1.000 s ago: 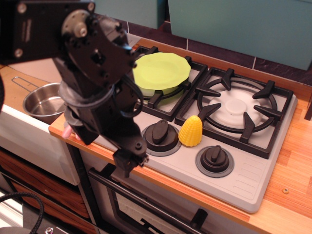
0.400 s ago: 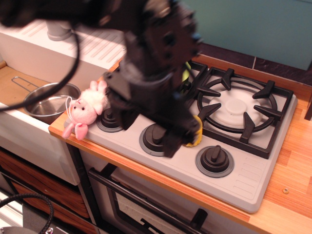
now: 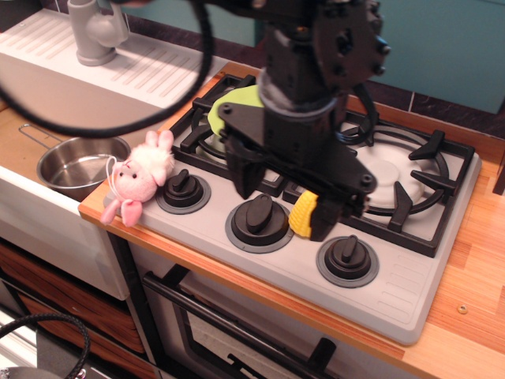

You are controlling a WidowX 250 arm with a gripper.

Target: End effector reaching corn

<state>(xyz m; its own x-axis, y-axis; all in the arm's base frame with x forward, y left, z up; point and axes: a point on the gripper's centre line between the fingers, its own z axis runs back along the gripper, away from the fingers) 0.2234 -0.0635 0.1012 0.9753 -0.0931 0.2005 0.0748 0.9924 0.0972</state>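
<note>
The corn point(image 3: 301, 215) is a small yellow bumpy cob standing on the grey stove top point(image 3: 410, 300) between the middle and right knobs. My black gripper point(image 3: 286, 197) hangs over it from the bulky black arm point(image 3: 316, 71). The jaws stand wide apart. One finger point(image 3: 243, 172) is down above the middle knob. The other finger point(image 3: 327, 219) is right against the corn's right side and hides part of it. The corn sits between the two fingers, close to the right one. Nothing is held.
Three black knobs point(image 3: 183, 189) point(image 3: 258, 221) point(image 3: 347, 257) line the stove front. A yellow-green plate point(image 3: 223, 110) on the left burner is mostly hidden by the arm. A pink plush bunny point(image 3: 140, 178) lies at the counter's left edge, beside a steel pot point(image 3: 71, 166). The right burner grate point(image 3: 414, 178) is bare.
The arm has swung from the stove's front-left corner to the right and back. The gripper now sits over the corn, uncovering the bunny and left knob and hiding most of the plate.
</note>
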